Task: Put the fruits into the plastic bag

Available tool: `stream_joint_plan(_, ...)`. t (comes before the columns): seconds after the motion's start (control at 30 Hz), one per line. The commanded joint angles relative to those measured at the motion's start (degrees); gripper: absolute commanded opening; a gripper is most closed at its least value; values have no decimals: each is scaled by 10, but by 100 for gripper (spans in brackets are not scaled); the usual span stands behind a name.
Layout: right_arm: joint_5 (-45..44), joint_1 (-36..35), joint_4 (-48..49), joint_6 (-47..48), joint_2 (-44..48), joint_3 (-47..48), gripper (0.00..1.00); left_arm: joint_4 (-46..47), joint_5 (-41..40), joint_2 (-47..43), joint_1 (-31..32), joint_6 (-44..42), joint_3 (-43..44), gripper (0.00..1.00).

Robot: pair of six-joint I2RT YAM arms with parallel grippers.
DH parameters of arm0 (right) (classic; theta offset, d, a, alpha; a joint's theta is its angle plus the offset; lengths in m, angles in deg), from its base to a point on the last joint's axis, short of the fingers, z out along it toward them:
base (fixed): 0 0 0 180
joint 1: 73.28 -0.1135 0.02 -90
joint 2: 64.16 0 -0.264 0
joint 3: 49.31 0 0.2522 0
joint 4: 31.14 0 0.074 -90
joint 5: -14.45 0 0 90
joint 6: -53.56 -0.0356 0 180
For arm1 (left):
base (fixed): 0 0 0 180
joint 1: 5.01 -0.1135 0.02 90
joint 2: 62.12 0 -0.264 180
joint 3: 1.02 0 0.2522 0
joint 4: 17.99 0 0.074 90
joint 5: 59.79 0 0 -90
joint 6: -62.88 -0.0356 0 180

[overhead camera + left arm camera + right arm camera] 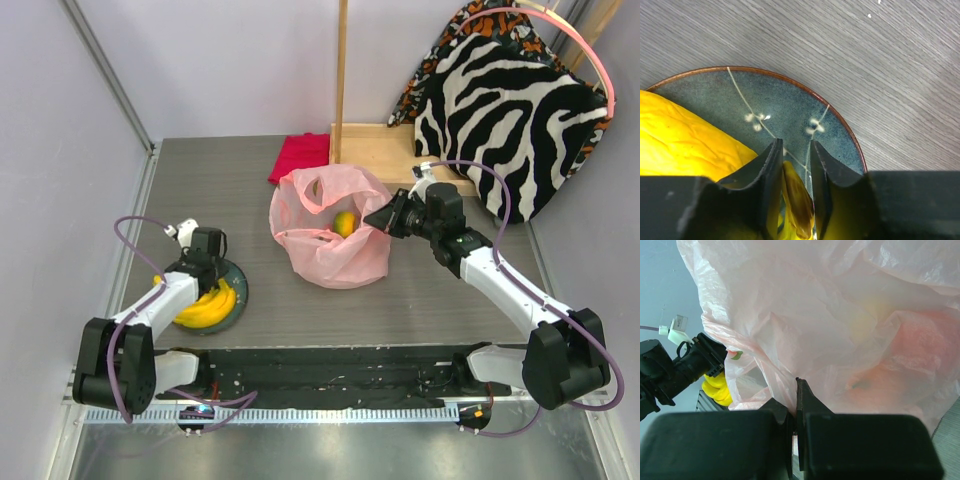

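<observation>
The pink plastic bag [330,225] stands mid-table with its mouth open. A round orange-yellow fruit [344,222] shows inside it. Through the film in the right wrist view, a red blur [910,340] and a yellowish blur [870,315] show. My right gripper [383,218] is shut on the bag's right rim [785,375]. The yellow bananas [208,305] lie on the grey-blue plate [238,290] at the left. My left gripper [205,265] is down on the plate, closing on the bananas' brown-tipped stem [796,200]. The green fruit is not visible.
A folded magenta-red cloth [300,155] lies behind the bag. A wooden board [385,150] with an upright pole [341,70] stands at the back. A zebra-print cushion [510,120] leans at the back right. Walls close both sides.
</observation>
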State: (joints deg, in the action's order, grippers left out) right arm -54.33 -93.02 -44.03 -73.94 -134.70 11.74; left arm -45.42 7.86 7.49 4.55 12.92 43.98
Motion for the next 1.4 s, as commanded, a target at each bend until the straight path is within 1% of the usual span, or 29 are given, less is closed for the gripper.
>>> stream_joint_plan(0.0,4,2,23,1,8,4,1,20,7,-3,-5,-1,16,27)
stream_joint_plan(0.07,3,1,23,1,8,5,1,13,11,-13,-5,-1,21,22)
stream_joint_plan(0.17,2,1,23,1,8,6,1,1,12,-31,-5,-4,34,17)
stream_joint_plan(0.2,2,1,23,1,8,6,1,-4,11,-34,-5,-7,38,12)
stream_joint_plan(0.37,2,2,23,0,8,6,1,-25,1,-61,-6,-15,61,0)
stream_joint_plan(0.57,2,1,21,1,8,5,1,-41,13,-104,-6,-14,72,0)
stream_joint_plan(0.73,3,1,22,1,8,5,1,-48,49,-126,-6,-7,78,0)
stream_joint_plan(0.87,3,2,21,1,10,6,1,-76,71,-153,-6,-11,95,0)
stream_joint_plan(0.9,3,1,20,0,11,7,1,-84,70,-158,-6,-21,108,0)
stream_joint_plan(0.93,3,1,18,1,13,8,1,-98,49,-166,-6,-32,116,0)
stream_joint_plan(0.97,3,2,17,1,15,10,1,-132,38,-178,-6,-43,126,0)
stream_joint_plan(1.03,-1,1,14,3,19,10,1,-165,20,-196,-8,-71,150,0)
stream_joint_plan(1.13,-2,1,15,3,17,10,1,-179,19,-230,-11,-78,167,0)
stream_joint_plan(1.23,1,2,15,2,14,11,1,-161,49,-254,-11,-73,179,0)
stream_joint_plan(1.27,2,1,16,1,14,11,1,-152,84,-258,-11,-72,185,0)
stream_joint_plan(1.3,2,1,15,1,15,11,1,-139,112,-261,-11,-89,188,0)
stream_joint_plan(1.37,2,2,16,1,16,11,1,-74,197,-260,-11,-111,189,0)
